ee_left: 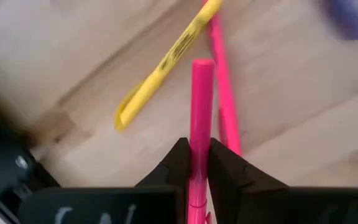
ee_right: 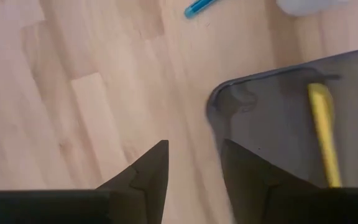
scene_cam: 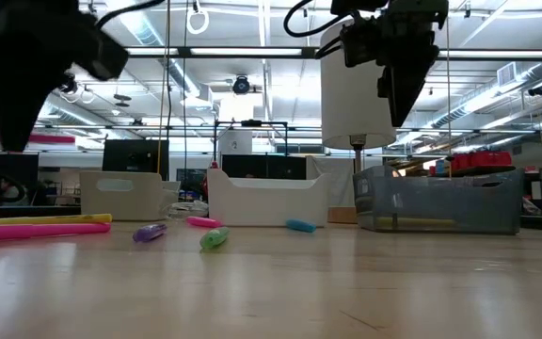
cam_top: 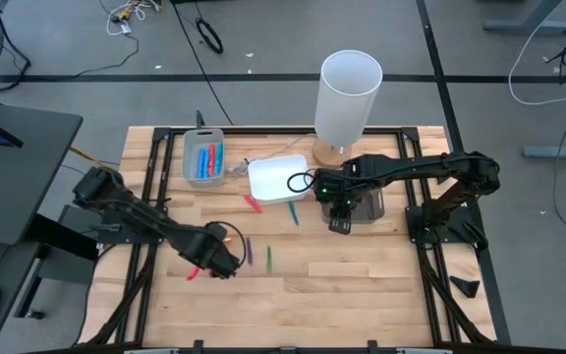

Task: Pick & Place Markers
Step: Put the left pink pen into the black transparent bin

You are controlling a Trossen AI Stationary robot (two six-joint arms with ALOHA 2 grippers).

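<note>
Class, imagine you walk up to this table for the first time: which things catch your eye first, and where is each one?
The tall white cylinder at the table's far edge dominates. At the near left, the left gripper is shut on a pink marker, with a yellow marker and another pink one lying on the wood beside it. The right gripper hangs open at the rim of the dark tray, which holds a yellow marker.

No legible text, labels or numbers anywhere.

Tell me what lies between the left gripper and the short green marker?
A short purple marker lies between the left gripper and green marker; the high view shows it.
</note>
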